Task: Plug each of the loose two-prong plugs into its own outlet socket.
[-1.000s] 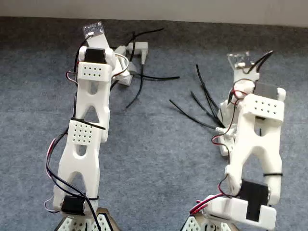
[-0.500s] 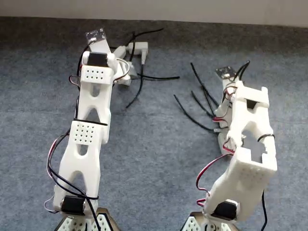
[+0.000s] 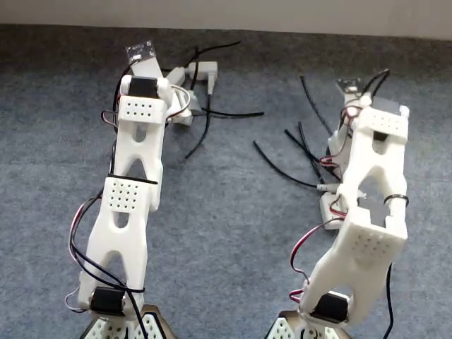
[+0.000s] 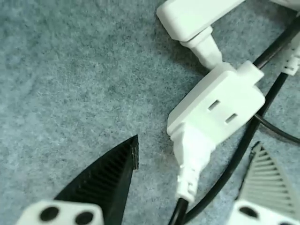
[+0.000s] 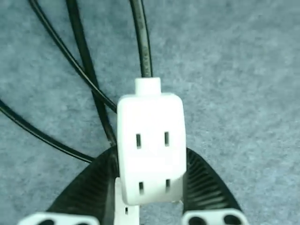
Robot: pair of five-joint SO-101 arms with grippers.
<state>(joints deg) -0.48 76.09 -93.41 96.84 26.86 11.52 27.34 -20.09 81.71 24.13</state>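
Over on the upper left of the overhead shot, your left arm (image 3: 135, 152) is stretched out to the tangle of black cords (image 3: 240, 114), and that's where the geometry matters. Your left gripper (image 4: 197, 145) is spread wide. The single socket (image 4: 218, 105) lies flat on the grey carpet (image 4: 70, 70) right in the gap, slots facing the camera.

Thing to notice: the socket's long axis runs slantwise to the line between your fingertips, not square to it. The cord of a plug seated in the socket passes back between the fingers toward the wrist. You've got the black finger (image 4: 110, 180) well clear of it, while the pale finger (image 4: 262, 180) is closer, with one black cord lying between. My guess is that closing from here catches it on the corners unless you roll the wrist first.

Just beyond sits a second white piece (image 4: 197, 18), its tapered neck touching the socket's far corner. Plug or socket, I can't tell from this angle. Either way, this arm is the nearer one to it.

Right side of the overhead frame, your right arm (image 3: 371, 183) is hunched over its own spot. There your right gripper (image 5: 150, 157) is clamped on the double socket block (image 5: 150, 122), a ribbed finger on each long side. The block's axis is in line with the claw and its cord leads straight away. The slots face the camera, so I reckon a plug has to come at it face-on.
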